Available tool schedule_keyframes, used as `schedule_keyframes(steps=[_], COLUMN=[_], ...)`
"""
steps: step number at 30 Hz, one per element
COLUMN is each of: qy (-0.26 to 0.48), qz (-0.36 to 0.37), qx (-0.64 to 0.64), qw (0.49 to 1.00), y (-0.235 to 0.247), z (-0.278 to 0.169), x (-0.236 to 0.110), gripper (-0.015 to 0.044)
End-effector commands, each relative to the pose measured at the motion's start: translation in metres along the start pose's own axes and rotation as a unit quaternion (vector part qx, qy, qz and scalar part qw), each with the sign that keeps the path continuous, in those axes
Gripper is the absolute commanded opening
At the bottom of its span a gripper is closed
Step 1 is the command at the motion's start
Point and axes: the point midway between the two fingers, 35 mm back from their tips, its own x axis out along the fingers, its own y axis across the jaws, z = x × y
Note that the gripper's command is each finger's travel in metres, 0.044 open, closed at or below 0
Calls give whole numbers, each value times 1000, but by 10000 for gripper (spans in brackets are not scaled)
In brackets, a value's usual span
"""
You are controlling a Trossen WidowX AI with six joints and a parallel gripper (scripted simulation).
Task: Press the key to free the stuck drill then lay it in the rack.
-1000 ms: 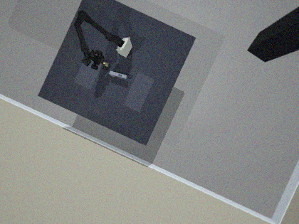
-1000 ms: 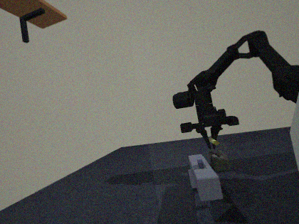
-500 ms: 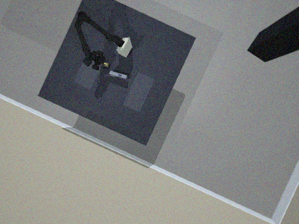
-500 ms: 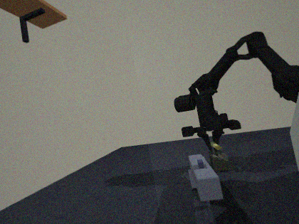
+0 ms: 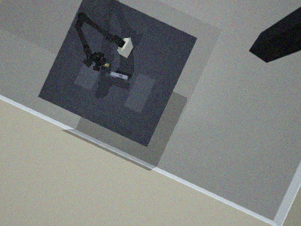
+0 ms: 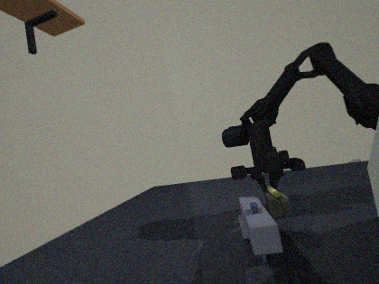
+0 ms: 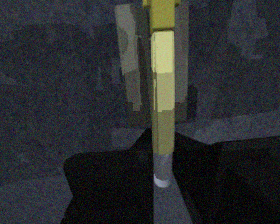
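My gripper (image 6: 270,182) (image 5: 101,62) is shut on the yellow drill (image 7: 163,95) (image 6: 274,191) (image 5: 106,64), a long yellow bar with a grey tip (image 7: 161,175). It holds the drill just over the rack (image 6: 281,206), whose two pale posts (image 7: 127,70) (image 7: 183,55) show on either side of the drill in the wrist view. I cannot tell whether the drill touches the rack. The white fixture block (image 6: 261,228) (image 5: 117,75) with its small grey key (image 6: 255,207) stands just in front of the rack, apart from the drill.
The dark table (image 5: 161,64) (image 6: 135,247) carries two lighter grey patches (image 5: 140,92) (image 5: 87,77). The arm's white base box (image 5: 125,46) stands on the right. A wooden wall shelf (image 6: 32,4) hangs far up on the left.
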Motion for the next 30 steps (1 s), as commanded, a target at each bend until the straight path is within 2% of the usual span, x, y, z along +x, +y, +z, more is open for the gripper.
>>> schedule_keyframes(steps=[1,19,30], qy=[-4,-4,4], qz=[2,2,0], qx=[-5,-5,1], qw=[1000,1000,1000], y=[1,3,2], z=[4,9,2], x=[5,11,8], gripper=[0,0,289])
